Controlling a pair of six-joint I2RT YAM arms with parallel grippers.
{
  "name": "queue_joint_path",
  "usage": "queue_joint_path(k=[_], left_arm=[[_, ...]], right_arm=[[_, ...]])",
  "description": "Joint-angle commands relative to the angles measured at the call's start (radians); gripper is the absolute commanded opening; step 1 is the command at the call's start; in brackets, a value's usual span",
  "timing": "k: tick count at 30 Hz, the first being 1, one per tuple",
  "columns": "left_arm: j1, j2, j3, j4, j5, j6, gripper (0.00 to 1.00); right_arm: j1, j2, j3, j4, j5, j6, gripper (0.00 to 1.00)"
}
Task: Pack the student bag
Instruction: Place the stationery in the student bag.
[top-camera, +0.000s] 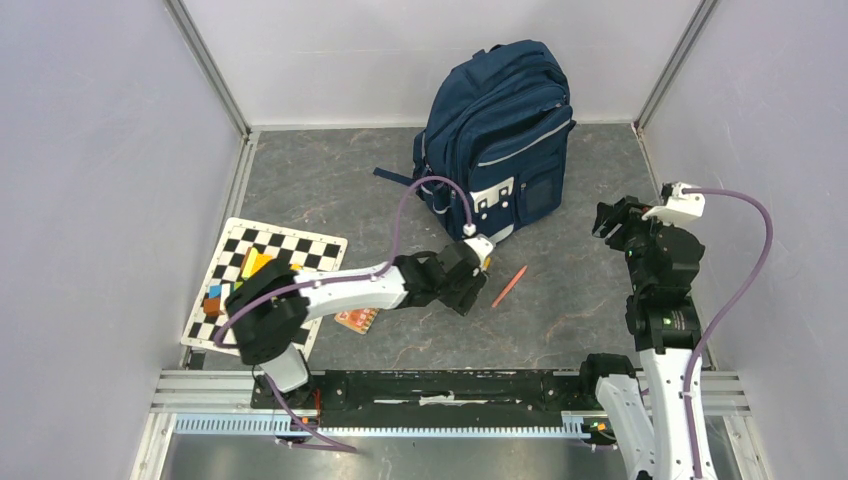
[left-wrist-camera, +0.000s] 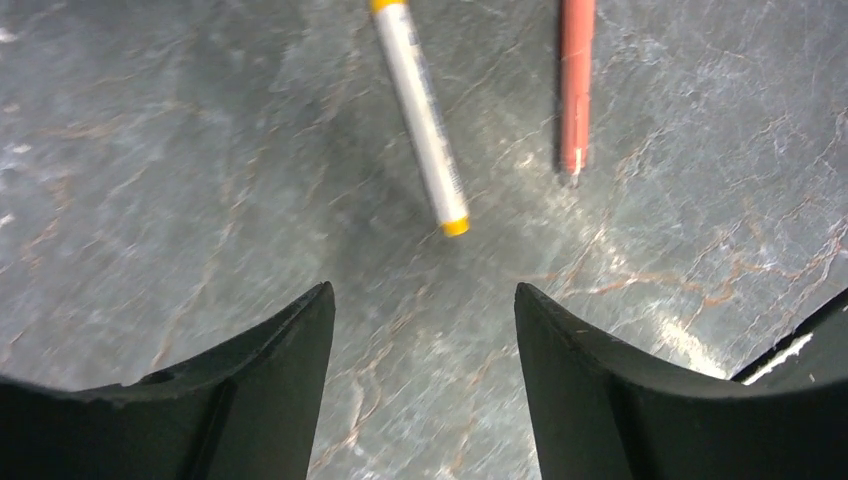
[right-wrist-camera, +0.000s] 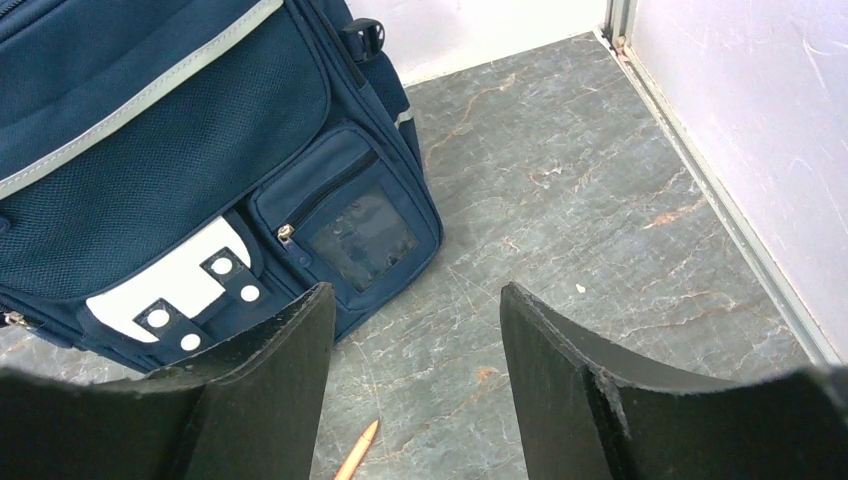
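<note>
**Two-arm bench with the student bag at rear centre; both hands spread and unladen**

At far left, a black-and-white checkerboard (top-camera: 290, 250) is laid flat on the grey marbled bench (top-camera: 330, 190). A few coloured blocks (top-camera: 248, 266) rest on it and are partly hidden by the left arm. Just right of the board, a small orange patterned item (top-camera: 357, 320) is seen beneath that arm's forearm; what it is cannot be told.

The left hand (top-camera: 468, 285) is reached out to mid-bench and pointed downward. In its wrist view the two dark fingers (left-wrist-camera: 270, 400) are held wide apart, with only bare bench between them. Ahead of the gap lies a white marker (left-wrist-camera: 420, 110) with yellow ends. A red-orange pencil (left-wrist-camera: 576, 85) lies near it on the right. Neither is touched by the fingers or by the other.

The student bag (top-camera: 500, 130) is stood upright at the back of the bench, right of centre and near the rear wall. Its grey stripes, white buckle patch and front pockets are turned toward the arms.

Farther right, the right hand (top-camera: 615, 218) is raised beside the bag and apart from it. Its fingers (right-wrist-camera: 260, 400) are likewise spread wide with nothing gripped. In that wrist view the bag's windowed pocket is seen beyond the left finger, and the pencil's tip shows on the bench below.
</note>
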Motion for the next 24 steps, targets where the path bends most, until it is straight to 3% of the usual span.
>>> queue_joint_path(k=[1,11,19,24], left_arm=[[-0.018,0.110,0.106,0.048,0.051,-0.017,0.68],[-0.016,0.302,0.303,-0.035,0.091,0.019,0.55],[-0.007,0.321,0.309,-0.086,0.041,0.012,0.48],[0.006,0.315,0.301,-0.075,0.023,-0.007,0.50]], right_arm=[[-0.002,-0.033,-0.021,0.001,0.023,0.021,0.66],[-0.002,-0.020,-0.022,0.004,0.011,0.007,0.66],[-0.002,-0.021,-0.032,0.005,0.012,-0.007,0.66],[-0.002,-0.029,-0.040,0.004,0.007,-0.014,0.66]])
